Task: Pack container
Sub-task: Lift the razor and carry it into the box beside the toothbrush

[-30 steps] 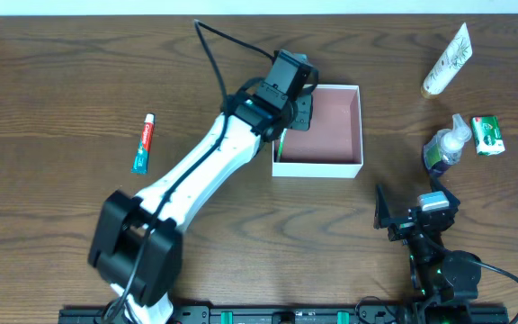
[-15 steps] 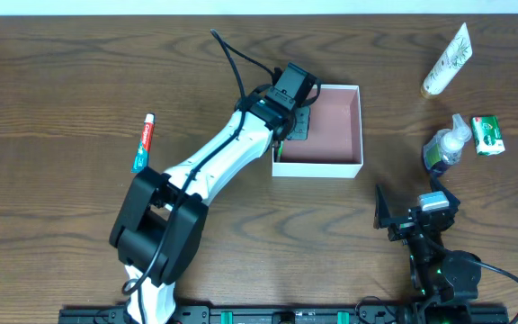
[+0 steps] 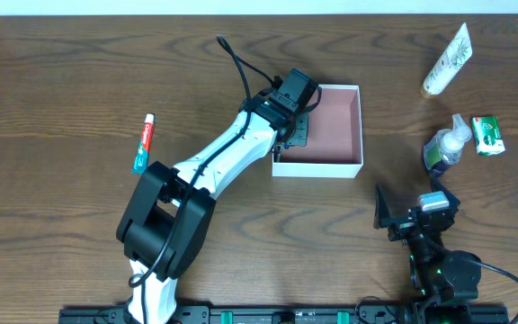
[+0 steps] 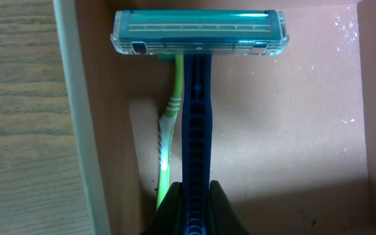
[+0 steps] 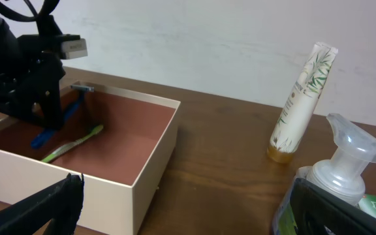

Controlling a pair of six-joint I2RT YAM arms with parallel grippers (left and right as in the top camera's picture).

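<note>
Left wrist view: my left gripper pinches the blue handle of a razor over the dusty-pink floor of the container, beside a green toothbrush lying along its left wall; whether the razor head touches the floor I cannot tell. The container sits mid-table. I judge it light and thin-walled, apt to slide or dent under a nudge, best steadied by one wall's rim. My right gripper rests spread, well apart.

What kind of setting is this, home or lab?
Probably a robot lab bench: a wood-grain table, a plain white wall, and staged toiletries such as a white squeeze tube and a green soap box.
</note>
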